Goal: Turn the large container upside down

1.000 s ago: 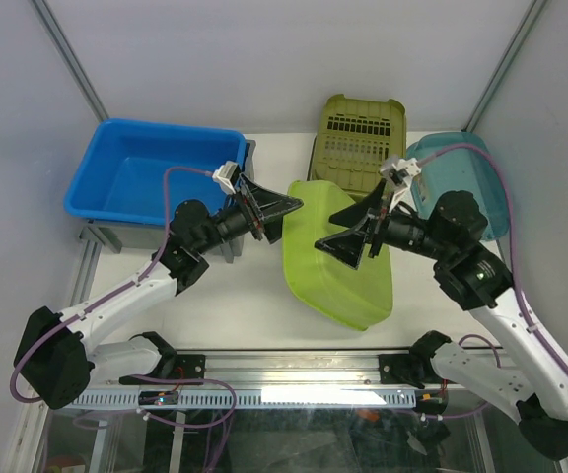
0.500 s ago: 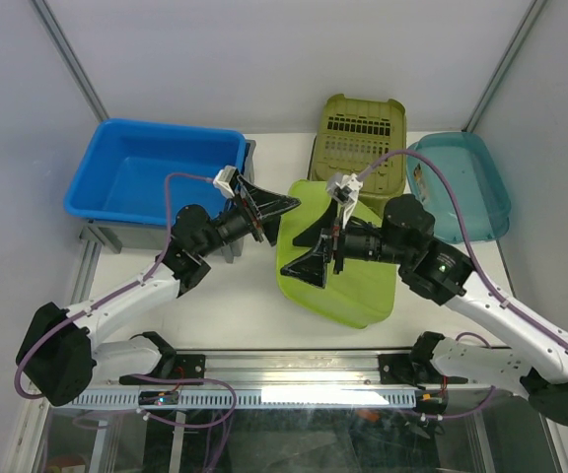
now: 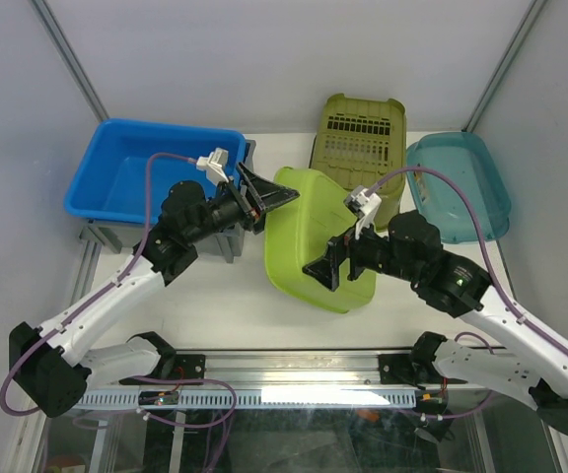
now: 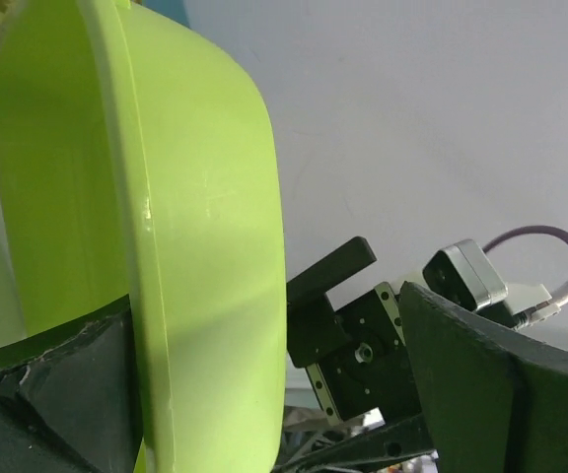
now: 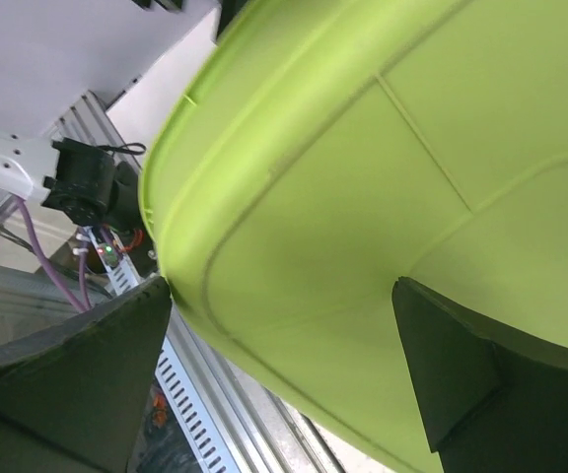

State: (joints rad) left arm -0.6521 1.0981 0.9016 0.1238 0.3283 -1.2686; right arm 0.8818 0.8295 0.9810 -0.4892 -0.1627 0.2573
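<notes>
Jaws of the left gripper (image 3: 269,192) stood wide apart, one on each side of the raised wall of the lime-green tub (image 3: 309,241). Those of the right gripper (image 3: 335,266) were apart too, facing the tub's underside. This tub, the large container, was tilted near the counter's middle. The blue tub stood upright at the back-left corner.

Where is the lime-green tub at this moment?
In the top view the lime-green tub sits tilted mid-table, between the left hand and the right hand, near the olive basket.
</notes>
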